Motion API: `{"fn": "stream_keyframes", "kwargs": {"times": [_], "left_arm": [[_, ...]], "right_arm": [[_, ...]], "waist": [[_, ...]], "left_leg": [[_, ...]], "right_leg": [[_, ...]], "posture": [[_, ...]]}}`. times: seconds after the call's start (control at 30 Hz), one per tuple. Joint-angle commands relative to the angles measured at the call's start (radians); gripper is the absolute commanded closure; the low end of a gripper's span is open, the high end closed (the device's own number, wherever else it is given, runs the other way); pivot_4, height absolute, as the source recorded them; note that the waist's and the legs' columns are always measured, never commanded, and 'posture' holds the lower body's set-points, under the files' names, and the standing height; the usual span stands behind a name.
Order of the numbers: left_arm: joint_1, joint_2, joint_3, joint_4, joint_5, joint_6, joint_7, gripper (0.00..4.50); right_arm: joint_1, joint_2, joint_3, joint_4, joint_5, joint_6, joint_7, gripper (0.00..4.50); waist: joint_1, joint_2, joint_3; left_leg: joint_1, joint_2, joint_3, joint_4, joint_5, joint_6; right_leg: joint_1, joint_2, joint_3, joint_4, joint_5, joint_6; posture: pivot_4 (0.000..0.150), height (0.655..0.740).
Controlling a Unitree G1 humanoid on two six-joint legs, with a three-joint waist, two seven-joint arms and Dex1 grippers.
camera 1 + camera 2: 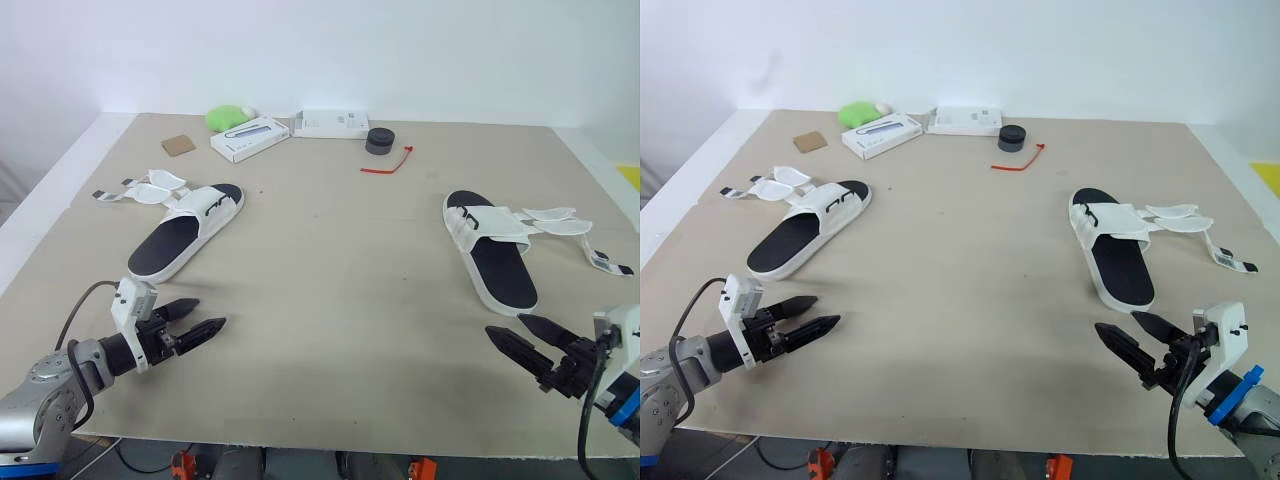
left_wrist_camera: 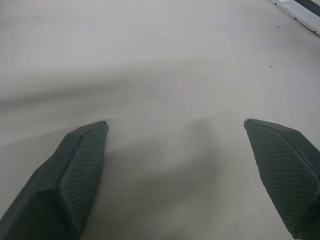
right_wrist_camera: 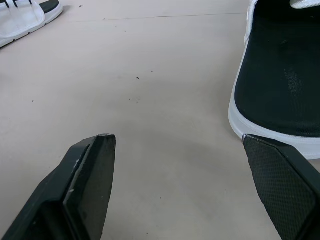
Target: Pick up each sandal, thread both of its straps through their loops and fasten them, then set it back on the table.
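Two white sandals with black footbeds lie on the table. The left sandal [image 1: 187,231] rests at the left, its unfastened straps [image 1: 150,186] splayed toward the far left. At the right lies the right sandal [image 1: 490,249], whose loose straps [image 1: 560,222] spread toward the table's right edge. My left gripper [image 1: 200,320] hovers open near the front left, a short way in front of the left sandal and holding nothing. My right gripper [image 1: 512,335] stands open at the front right, just in front of the right sandal's heel [image 3: 280,95].
Along the far edge sit a green object [image 1: 228,117], two white boxes [image 1: 250,137] [image 1: 332,123], a dark round puck [image 1: 380,140], a red tie [image 1: 389,163] and a brown square [image 1: 178,144]. The tan table [image 1: 340,300] ends close in front of both grippers.
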Motion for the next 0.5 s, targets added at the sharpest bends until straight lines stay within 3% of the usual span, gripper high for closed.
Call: {"fn": "stream_keyframes", "kwargs": {"times": [0.03,0.33,0.5], "left_arm": [[0.006,0.001,-0.021,-0.008,-0.001,0.011,-0.016,0.0],[-0.041,0.046,-0.133,-0.026,0.083,-0.096,-0.135,0.0],[-0.182,0.017,-0.167,-0.116,0.019,-0.099,-0.164,0.0]], "right_arm": [[0.0,0.003,0.003,-0.023,0.002,-0.007,-0.009,0.16],[-0.014,0.009,0.005,-0.065,0.019,-0.002,-0.052,0.16],[-0.154,-0.014,0.082,-0.057,-0.096,0.011,-0.22,0.16]], "waist": [[0.0,0.0,0.0],[0.0,0.0,0.0],[0.0,0.0,0.0]], "left_leg": [[0.0,0.0,0.0,0.0,0.0,0.0],[0.0,0.0,0.0,0.001,0.0,0.0],[0.0,0.0,0.0,0.002,0.0,0.0]], "right_leg": [[0.0,0.0,0.0,0.0,0.0,0.0],[0.001,0.0,0.0,0.0,0.0,0.0],[0.001,0.0,0.0,0.0,0.001,0.001]], "posture": [[0.15,0.74],[0.15,0.74],[0.15,0.74]]}}
